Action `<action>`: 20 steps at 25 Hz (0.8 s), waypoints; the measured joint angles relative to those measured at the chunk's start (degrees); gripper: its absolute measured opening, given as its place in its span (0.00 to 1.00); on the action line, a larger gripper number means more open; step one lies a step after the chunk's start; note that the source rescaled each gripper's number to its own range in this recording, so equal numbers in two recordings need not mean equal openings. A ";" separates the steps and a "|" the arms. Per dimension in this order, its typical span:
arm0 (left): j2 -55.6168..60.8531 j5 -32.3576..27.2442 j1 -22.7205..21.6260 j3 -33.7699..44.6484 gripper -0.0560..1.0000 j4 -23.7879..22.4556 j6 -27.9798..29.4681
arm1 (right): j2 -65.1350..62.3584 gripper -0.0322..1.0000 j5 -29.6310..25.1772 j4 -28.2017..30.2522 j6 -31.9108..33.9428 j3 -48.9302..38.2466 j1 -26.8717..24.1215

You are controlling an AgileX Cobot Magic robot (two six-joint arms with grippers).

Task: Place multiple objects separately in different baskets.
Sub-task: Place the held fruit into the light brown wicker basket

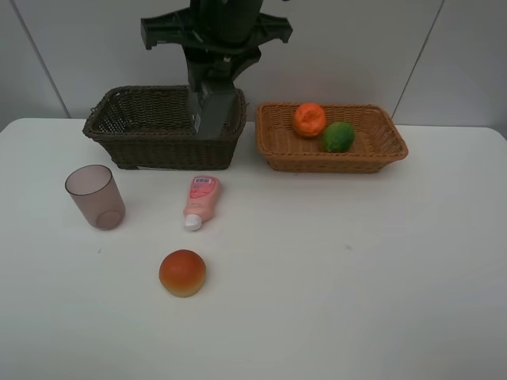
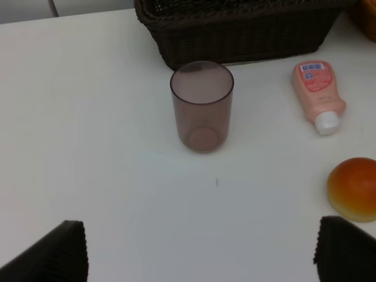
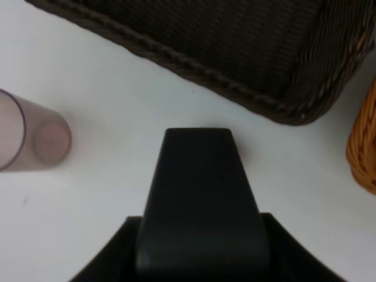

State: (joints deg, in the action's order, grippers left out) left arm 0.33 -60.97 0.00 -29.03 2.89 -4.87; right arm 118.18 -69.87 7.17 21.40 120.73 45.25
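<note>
White table (image 1: pixel 356 277) and a white wall (image 1: pixel 79 47) fill the scene. Our left gripper (image 2: pixel 200 235) has its fingers wide apart with nothing in them. The see-through purple cup (image 1: pixel 95 198) stands ahead of it, well apart. We count two baskets. The dark basket (image 1: pixel 135 150) is empty. One pink tube (image 1: pixel 200 200) lies in front of it, and its label is too small to read. One bread roll (image 1: pixel 182 272) sits near the tube. Our right gripper (image 3: pixel 198 138) is pressed together on a dark grey object. The tan basket (image 1: pixel 380 154) holds one orange (image 1: pixel 309 119) and one green fruit (image 1: pixel 338 137).
</note>
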 joint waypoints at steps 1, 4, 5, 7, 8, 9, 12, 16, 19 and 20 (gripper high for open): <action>0.00 0.00 0.00 0.00 1.00 0.00 0.00 | 0.00 0.05 1.19 0.47 -0.07 0.67 0.00; 0.00 0.00 0.00 0.00 1.00 0.00 0.00 | 0.13 0.05 8.51 0.86 -2.30 1.07 0.00; 0.00 0.00 0.00 0.00 1.00 0.00 0.00 | 0.41 0.05 11.22 0.86 -2.99 1.07 0.00; 0.00 0.00 0.00 0.00 1.00 0.00 0.00 | 1.48 0.05 15.55 0.79 -3.72 1.07 -0.09; 0.00 0.00 0.00 0.00 1.00 0.00 0.00 | 2.35 0.05 17.59 0.79 -3.83 1.07 -0.20; 0.00 0.00 0.00 0.00 1.00 0.00 0.00 | 3.23 0.05 19.04 0.79 -3.89 1.07 -0.50; 0.00 0.00 0.00 0.00 1.00 0.00 0.00 | 6.54 0.05 23.01 0.75 -4.08 1.07 -1.80; 0.00 0.00 0.00 0.00 1.00 0.00 0.00 | 10.25 0.05 25.72 0.95 -4.08 1.07 -3.92; 0.00 0.00 0.00 0.00 1.00 0.00 0.00 | 12.29 0.05 28.38 0.97 -4.08 1.07 -4.72; 0.00 0.00 0.00 0.00 1.00 0.00 0.00 | 12.81 0.05 29.38 1.02 -4.08 1.07 -4.84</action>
State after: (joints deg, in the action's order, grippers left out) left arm 0.33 -60.97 0.00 -29.03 2.89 -4.87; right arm 130.99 -40.49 8.18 17.32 121.79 40.41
